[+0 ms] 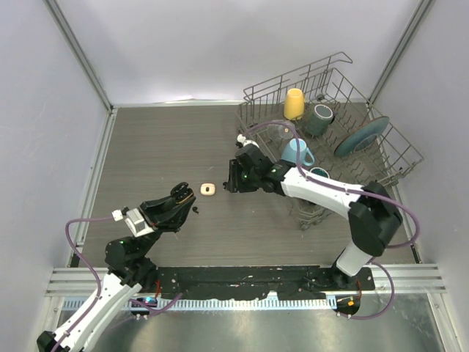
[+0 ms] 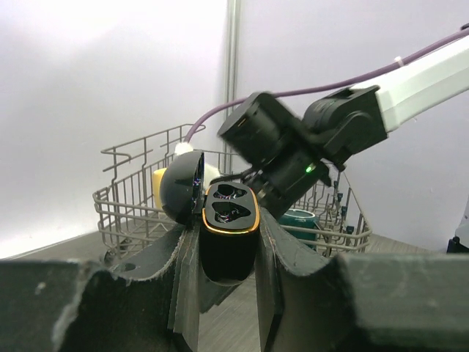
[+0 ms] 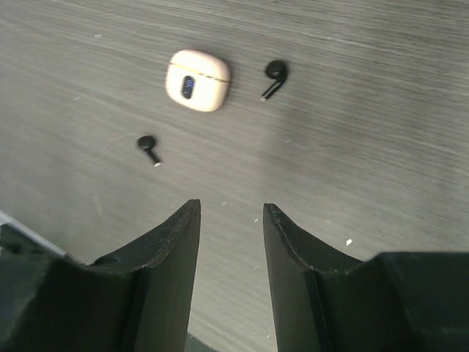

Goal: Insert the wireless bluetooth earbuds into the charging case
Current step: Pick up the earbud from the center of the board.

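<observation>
My left gripper is shut on a black charging case and holds it above the table. Its lid is swung open to the left, and the two sockets in its orange-rimmed top look empty. A closed cream charging case lies on the table, also seen as the cream case from above. Two black earbuds lie loose near it: one earbud to its right and another earbud lower left. My right gripper hovers open above the bare table short of them, with nothing between its fingers.
A wire dish rack fills the back right. It holds a yellow cup, a blue mug, a dark cup and a teal plate. In the left wrist view my right arm looms just behind the held case.
</observation>
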Controlling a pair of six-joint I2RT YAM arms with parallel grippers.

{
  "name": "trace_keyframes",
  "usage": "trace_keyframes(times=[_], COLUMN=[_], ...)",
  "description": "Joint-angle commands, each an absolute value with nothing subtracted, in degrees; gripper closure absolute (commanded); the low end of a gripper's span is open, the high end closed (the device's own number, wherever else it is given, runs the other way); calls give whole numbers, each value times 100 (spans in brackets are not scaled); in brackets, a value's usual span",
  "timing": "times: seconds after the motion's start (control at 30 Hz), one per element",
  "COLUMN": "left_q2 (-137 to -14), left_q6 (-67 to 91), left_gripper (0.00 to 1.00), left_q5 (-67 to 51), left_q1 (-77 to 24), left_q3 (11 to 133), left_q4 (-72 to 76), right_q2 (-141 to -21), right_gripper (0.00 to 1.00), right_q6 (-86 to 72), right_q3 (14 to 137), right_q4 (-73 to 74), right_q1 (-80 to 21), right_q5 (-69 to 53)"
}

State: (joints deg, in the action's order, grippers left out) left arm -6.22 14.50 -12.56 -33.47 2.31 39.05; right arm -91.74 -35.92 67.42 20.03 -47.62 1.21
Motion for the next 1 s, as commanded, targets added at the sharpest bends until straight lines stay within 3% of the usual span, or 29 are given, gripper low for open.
trace_keyframes(times=[0.0, 0.47, 0.97], left_q2=[-501, -448, -343], left_q6=[1415, 1345, 1301], left_gripper=[100, 100, 100], left_q5=[-1160, -1160, -1116], left_q1=[-3340, -3340, -3340], left_q3=[-536, -483, -457], left_q4=[4201, 4465, 4421], right_q2=[-9684, -11258, -11812], right_gripper=[56, 57, 57], right_q6=[-3419, -3471, -3841], right_q3=[7303, 8638, 9096], right_q4=[2215, 2548, 2698], right_q1=[-4781, -4781, -4851], right_q5=[808, 1353, 1933])
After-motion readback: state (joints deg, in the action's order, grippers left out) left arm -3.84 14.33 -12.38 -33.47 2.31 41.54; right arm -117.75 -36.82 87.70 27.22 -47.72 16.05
